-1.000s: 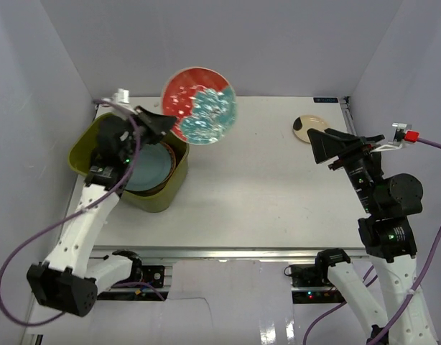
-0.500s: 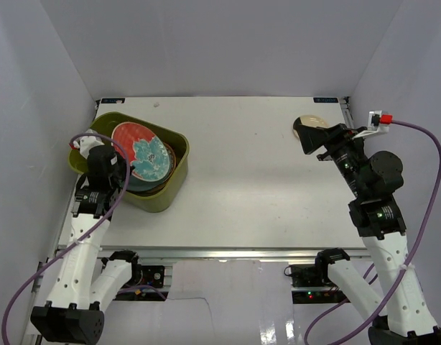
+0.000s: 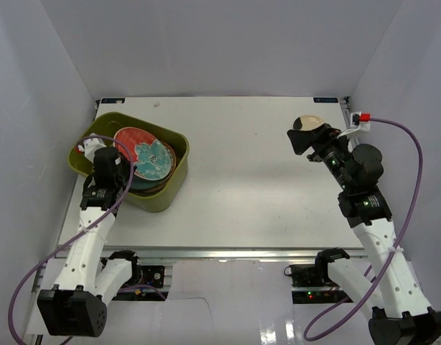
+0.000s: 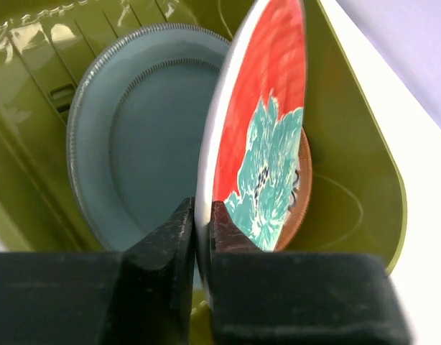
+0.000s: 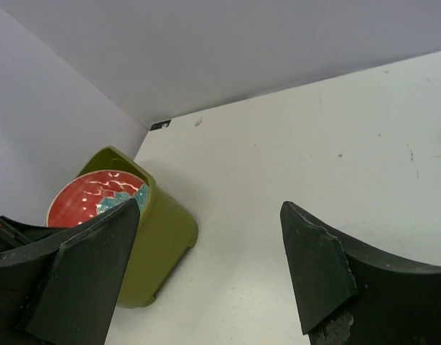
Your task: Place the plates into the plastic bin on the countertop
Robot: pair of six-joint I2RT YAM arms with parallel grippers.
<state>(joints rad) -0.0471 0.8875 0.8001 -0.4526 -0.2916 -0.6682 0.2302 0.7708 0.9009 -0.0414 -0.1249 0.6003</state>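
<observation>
White worktop (image 3: 242,180) walled by pale grey panels carries an olive plastic bin (image 3: 163,200) at its far left. Inside the bin, the left pincer (image 4: 197,215) is clenched on the near rim of the red plate (image 4: 260,108), which bears a teal flower pattern and stands tilted on edge. The red plate is held over a grey-blue plate (image 4: 134,165) lying in the bin. A brown rim shows just behind the red plate's lower edge, possibly a brown-rimmed plate (image 4: 305,183), though too little is exposed to be sure. Well apart from the bin, toward the worktop's far right corner, the right pincer (image 5: 210,208) hangs released, its fingers spread wide with nothing between them. A cream plate (image 3: 312,122) with a dark patch lies flat just beyond that pincer, partly hidden by it.
</observation>
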